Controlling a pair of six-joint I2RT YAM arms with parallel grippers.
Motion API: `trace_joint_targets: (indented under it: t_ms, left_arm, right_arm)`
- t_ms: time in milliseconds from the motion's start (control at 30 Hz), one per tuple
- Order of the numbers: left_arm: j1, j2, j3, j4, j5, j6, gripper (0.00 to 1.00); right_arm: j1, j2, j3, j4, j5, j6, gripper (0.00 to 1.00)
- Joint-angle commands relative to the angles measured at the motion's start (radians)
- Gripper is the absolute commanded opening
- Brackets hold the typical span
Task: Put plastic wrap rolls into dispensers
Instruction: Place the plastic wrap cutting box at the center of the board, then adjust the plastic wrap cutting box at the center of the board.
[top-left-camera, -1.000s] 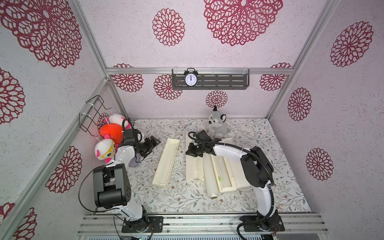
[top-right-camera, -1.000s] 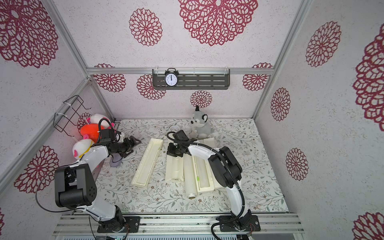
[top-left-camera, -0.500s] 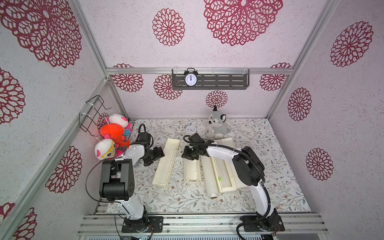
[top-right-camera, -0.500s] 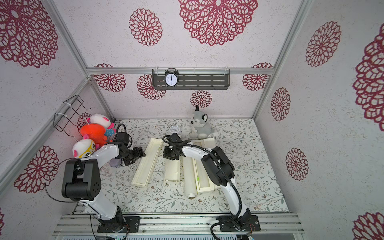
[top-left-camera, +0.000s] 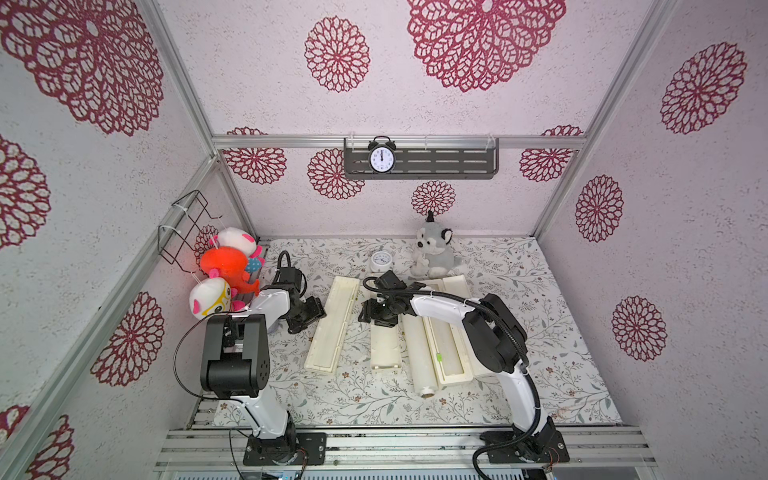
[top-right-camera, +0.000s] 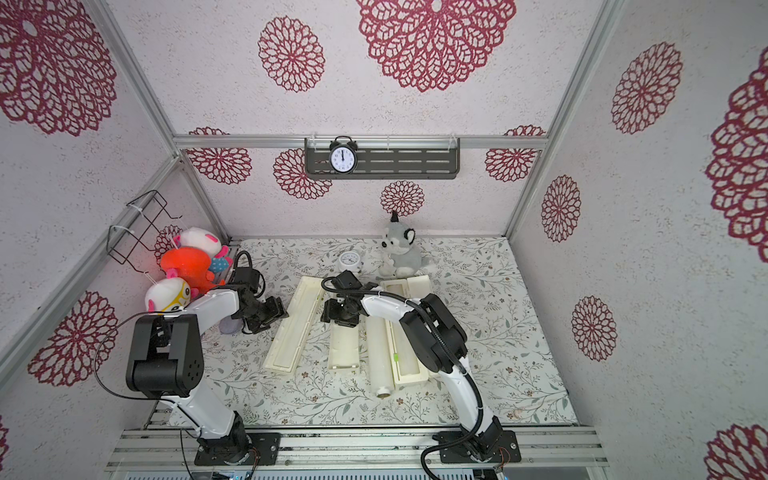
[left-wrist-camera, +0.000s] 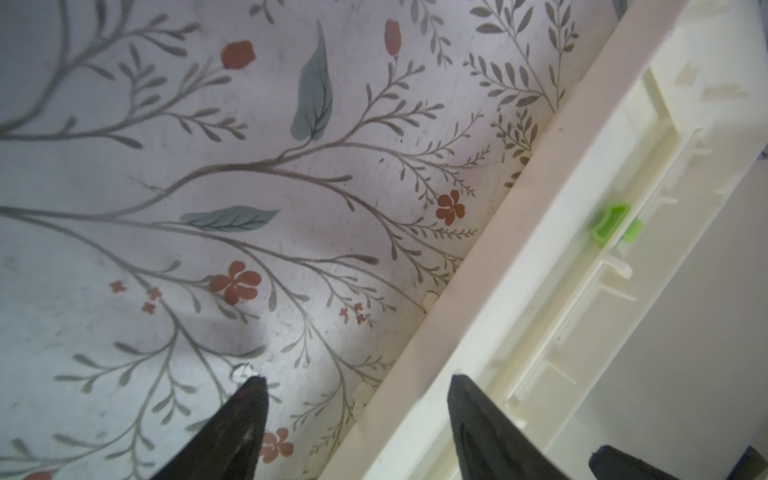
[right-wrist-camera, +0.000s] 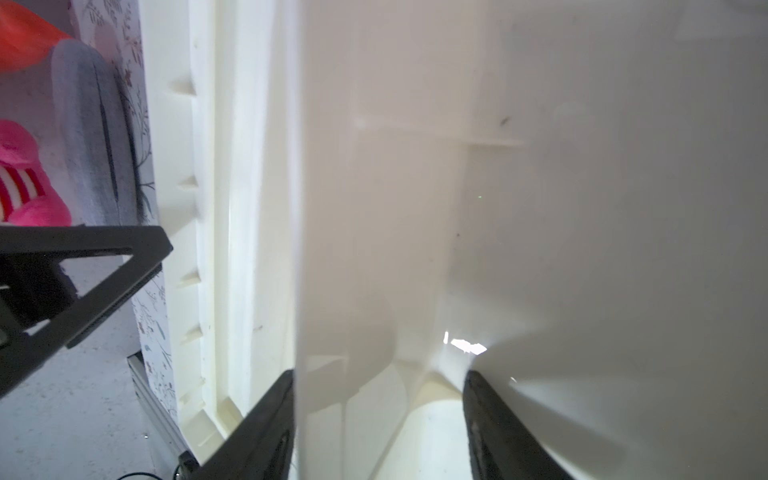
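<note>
Two cream dispensers lie open on the floral mat. The left dispenser (top-left-camera: 332, 328) (top-right-camera: 293, 328) is slanted; its green slider (left-wrist-camera: 615, 222) shows in the left wrist view. The right dispenser (top-left-camera: 449, 353) (top-right-camera: 409, 353) has a green slider too. Between them lie a cream box part (top-left-camera: 385, 347) (top-right-camera: 344, 347) and one plastic wrap roll (top-left-camera: 417, 357) (top-right-camera: 377, 357). My left gripper (top-left-camera: 309, 318) (left-wrist-camera: 356, 379) is open and straddles the left dispenser's outer rim. Over the far end of the box part, my right gripper (top-left-camera: 380, 320) (right-wrist-camera: 378, 374) is open astride a cream wall.
A grey plush dog (top-left-camera: 434, 253) and a small white alarm clock (top-left-camera: 380, 262) stand behind the dispensers. Plush toys (top-left-camera: 226, 266) and a wire basket (top-left-camera: 187, 228) hang at the left wall. A shelf with a clock (top-left-camera: 382, 158) is on the back wall.
My right gripper has gone from shut to open over the middle box part. My left gripper has come down to the left dispenser's rim and its jaws have narrowed somewhat.
</note>
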Motion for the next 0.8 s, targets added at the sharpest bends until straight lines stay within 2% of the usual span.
trace_joint_targets:
  t_ms: [0,233,367,633,767]
  left_arm:
    - [0.000,0.004,-0.028,0.036,0.012,-0.035,0.66]
    - [-0.007,-0.024,-0.071,0.095,0.069,-0.079,0.66]
    - [-0.008,-0.035,-0.079,0.103,0.097,-0.091,0.64]
    - [-0.010,-0.074,-0.124,0.141,0.133,-0.117,0.64]
    - [-0.010,-0.118,-0.130,0.113,0.101,-0.104,0.69]
  right_arm:
    - [0.006,-0.096,0.032,-0.108,0.069,-0.105,0.70]
    - [0.007,-0.203,0.030,-0.198,0.180,-0.199,0.75]
    - [0.006,-0.230,-0.002,-0.222,0.198,-0.211,0.76]
    - [-0.008,-0.316,-0.099,-0.274,0.342,-0.217,0.76]
    - [-0.018,-0.337,-0.157,-0.263,0.340,-0.210,0.76]
